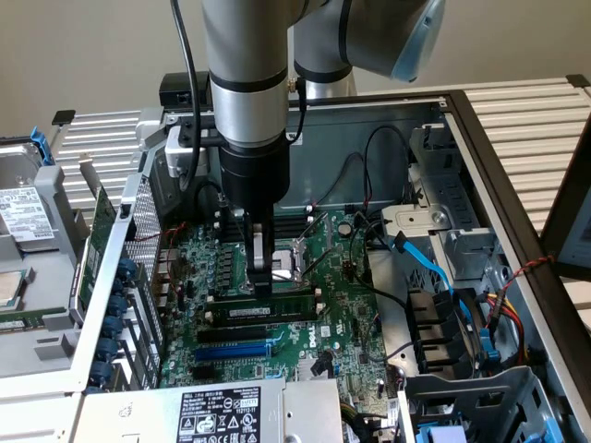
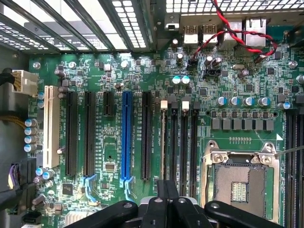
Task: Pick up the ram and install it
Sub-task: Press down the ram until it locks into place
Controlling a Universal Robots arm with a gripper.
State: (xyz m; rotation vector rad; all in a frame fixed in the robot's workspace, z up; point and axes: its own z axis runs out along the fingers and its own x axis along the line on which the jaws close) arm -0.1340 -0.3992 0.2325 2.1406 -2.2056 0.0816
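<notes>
Reaching down from the top centre of the exterior view, the silver robot arm (image 1: 245, 92) lowers its hand (image 1: 262, 277) into an open computer case (image 1: 480, 138), the two dark fingers (image 1: 261, 254) pressed together with no gap showing between them. The fingertips meet the top edge of the ram (image 1: 268, 306), a long green stick with black chips and a small white label, at a spot near the middle of the stick. The stick stands upright on its long edge along a memory slot near the middle of the green motherboard (image 1: 342, 332). Whether the closed fingers pinch the stick's edge or only press on it cannot be told.

Just below the stick in that frame run a black slot and then a blue expansion slot (image 1: 231, 351). The empty processor socket (image 1: 300, 254) with its metal frame sits just behind the stick, toward the frame's centre. Blue cables (image 1: 434, 268) and black wires loop across the drive bays on the exterior view's right, and a labelled power supply (image 1: 217, 415) fills the lower centre.

In the wrist view the hand (image 2: 167, 199) appears at the bottom centre, closed, directly over the row of narrow memory slots (image 2: 183, 142), where the stick (image 2: 164, 142) is seen edge-on as a thin line. The blue slot (image 2: 126, 137) and the socket (image 2: 240, 178) flank that row.
</notes>
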